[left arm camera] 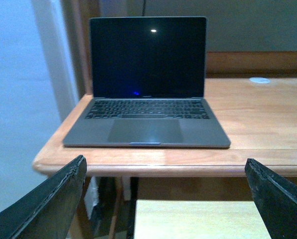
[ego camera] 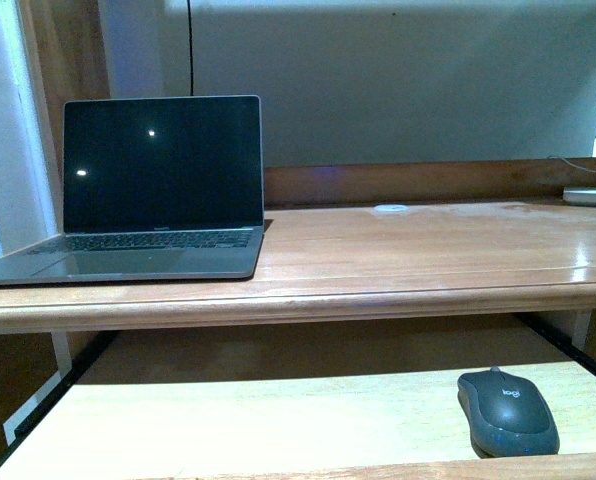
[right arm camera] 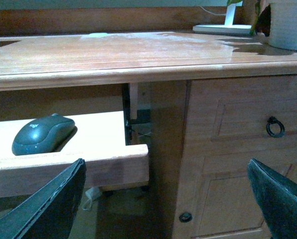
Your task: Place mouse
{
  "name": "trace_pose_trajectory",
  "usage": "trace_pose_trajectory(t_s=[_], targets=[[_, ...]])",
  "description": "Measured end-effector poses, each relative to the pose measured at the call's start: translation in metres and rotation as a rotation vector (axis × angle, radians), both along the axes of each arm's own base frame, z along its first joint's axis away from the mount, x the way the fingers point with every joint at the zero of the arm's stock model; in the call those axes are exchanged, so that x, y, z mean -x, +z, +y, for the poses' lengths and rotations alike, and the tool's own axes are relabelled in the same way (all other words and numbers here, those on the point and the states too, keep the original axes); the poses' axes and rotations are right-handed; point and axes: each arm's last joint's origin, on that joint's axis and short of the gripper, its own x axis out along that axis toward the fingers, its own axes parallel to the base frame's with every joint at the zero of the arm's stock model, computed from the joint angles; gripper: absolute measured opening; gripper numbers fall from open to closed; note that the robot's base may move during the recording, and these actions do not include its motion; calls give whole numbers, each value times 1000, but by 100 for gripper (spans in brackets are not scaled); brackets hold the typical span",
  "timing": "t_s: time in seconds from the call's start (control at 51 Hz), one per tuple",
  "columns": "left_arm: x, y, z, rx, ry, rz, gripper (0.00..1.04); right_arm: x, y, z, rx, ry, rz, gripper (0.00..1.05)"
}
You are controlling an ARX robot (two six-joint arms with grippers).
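**Status.** The laptop (ego camera: 158, 190) is standing open with a dark screen at the far left of the counter (ego camera: 398, 250). The rest of the counter to its right is showing bare wood apart from a small white disc (ego camera: 390, 208) near its back edge and a white lamp base and white pot at its back right corner. Below the counter, a pull-out shelf (ego camera: 228, 420) is sitting extended. The mouse (ego camera: 507, 412) is lying on the near right part of this shelf, upright on its base and touched by nothing.

**Hands.** The left hand (left arm camera: 164, 162) is hovering in front of the laptop with its jaws spread wide and holding nothing. The right hand (right arm camera: 166, 162) is hovering in front of the shelf edge, also spread wide and empty, with the mouse lying beyond it and to its left.

**Progress.** The task appears to be at its start. No grasp is being made. The pick-up, the carry and the set-down are all remaining. The target spot is not marked; the open counter right of the laptop is a likely one.

**View coverage.** The front view is showing the laptop and the mouse together, but neither hand. The left wrist view is showing the laptop keyboard and no mouse. The right wrist view alone is showing the drawer front (right arm camera: 238, 119) with its ring pull (right arm camera: 275, 127).
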Motion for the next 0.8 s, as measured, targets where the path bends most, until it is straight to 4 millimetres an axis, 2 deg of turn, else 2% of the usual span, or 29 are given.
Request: trace_pose_trajectory(t_s=[0.137, 0.255, 0.333, 0.451, 0.568, 0.647, 0.803], targets=[[47, -21, 8, 20, 82, 11, 97, 0, 0, 0, 0, 0, 0, 97], [67, -33, 11, 38, 115, 31, 97, 0, 0, 0, 0, 0, 0, 97], [72, -37, 12, 46, 89, 28, 96, 0, 0, 0, 0, 0, 0, 97], [73, -49, 20, 18, 8, 52, 78, 0, 0, 0, 0, 0, 0, 97], [74, -68, 37, 17, 4, 53, 50, 0, 0, 0, 0, 0, 0, 97], [73, -76, 43, 18, 3, 51, 36, 0, 0, 0, 0, 0, 0, 97], [73, -86, 51, 18, 9, 50, 13, 0, 0, 0, 0, 0, 0, 97]])
